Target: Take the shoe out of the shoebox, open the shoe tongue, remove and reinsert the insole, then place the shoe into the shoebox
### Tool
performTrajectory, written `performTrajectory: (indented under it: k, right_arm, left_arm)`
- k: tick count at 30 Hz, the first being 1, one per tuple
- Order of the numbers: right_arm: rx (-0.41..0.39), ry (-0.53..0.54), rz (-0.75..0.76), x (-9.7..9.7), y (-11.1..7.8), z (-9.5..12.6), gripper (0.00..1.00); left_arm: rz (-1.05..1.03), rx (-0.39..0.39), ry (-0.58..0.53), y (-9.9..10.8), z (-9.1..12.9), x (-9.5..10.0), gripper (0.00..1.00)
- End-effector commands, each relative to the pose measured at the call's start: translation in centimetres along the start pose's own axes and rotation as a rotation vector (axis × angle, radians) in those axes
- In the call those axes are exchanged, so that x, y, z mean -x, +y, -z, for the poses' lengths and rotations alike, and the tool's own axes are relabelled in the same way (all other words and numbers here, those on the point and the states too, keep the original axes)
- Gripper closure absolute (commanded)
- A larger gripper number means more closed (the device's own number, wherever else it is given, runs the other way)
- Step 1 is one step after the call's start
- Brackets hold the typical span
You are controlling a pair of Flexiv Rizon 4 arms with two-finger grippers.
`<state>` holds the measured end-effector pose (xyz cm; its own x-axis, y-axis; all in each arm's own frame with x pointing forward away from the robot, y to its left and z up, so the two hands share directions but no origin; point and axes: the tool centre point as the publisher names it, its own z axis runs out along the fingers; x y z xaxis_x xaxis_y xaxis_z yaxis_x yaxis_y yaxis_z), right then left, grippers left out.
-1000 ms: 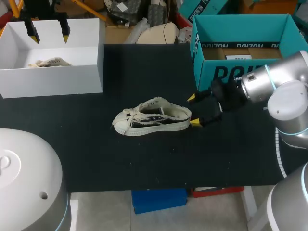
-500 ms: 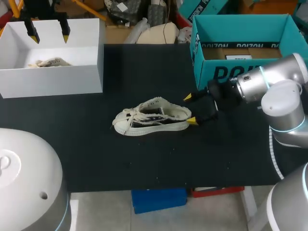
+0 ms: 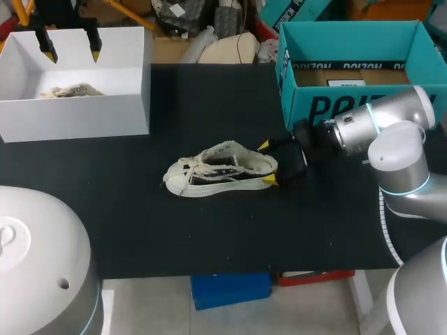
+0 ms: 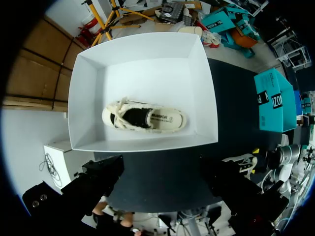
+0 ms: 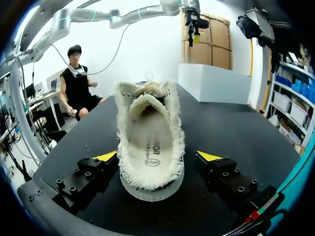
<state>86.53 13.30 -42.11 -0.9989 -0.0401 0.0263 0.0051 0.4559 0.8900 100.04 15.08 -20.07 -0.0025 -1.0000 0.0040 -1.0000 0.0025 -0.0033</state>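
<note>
The white shoebox (image 4: 147, 69) holds one cream boxed shoe (image 4: 145, 117), straight ahead of the left gripper (image 3: 70, 45), jaws wide apart. What is in the teal box (image 3: 349, 105) is hard to make out. The loose shoe (image 3: 220, 169) lies on the table (image 3: 209, 230), heel between the right gripper (image 3: 266, 162)'s spread jaws, unclasped. The right wrist view shows its insole (image 5: 150, 142).

Two shoes (image 3: 220, 171) (image 3: 70, 91), two boxes (image 3: 77, 118) (image 3: 328, 105), two hands (image 3: 70, 50) (image 3: 266, 162)

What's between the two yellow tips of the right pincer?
The heel end of the shoe, flanked by the open right pincer; the right wrist view shows it.
</note>
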Motion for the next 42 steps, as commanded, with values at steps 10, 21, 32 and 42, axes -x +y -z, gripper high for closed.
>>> performTrajectory:
  k: [10, 21, 32, 42]
  right_arm:
    - [0.015, 0.012, -0.014, -0.4, -0.7, -1.5, 0.0]
    - [-0.003, 0.01, -0.025, -0.4, -1.0, -1.7, 1.0]
    - [-0.003, 0.01, -0.025, -0.4, -1.0, -1.7, 1.0]
    - [-0.003, 0.01, -0.025, -0.4, -1.0, -1.7, 1.0]
  left_arm:
    - [0.001, 0.001, -0.001, 0.0, 0.0, 0.0, 0.0]
    - [0.001, 0.001, -0.001, 0.0, 0.0, 0.0, 0.0]
    - [0.001, 0.001, -0.001, 0.0, 0.0, 0.0, 0.0]
    - [-0.062, -0.031, -0.108, 0.5, 0.3, -5.1, 0.0]
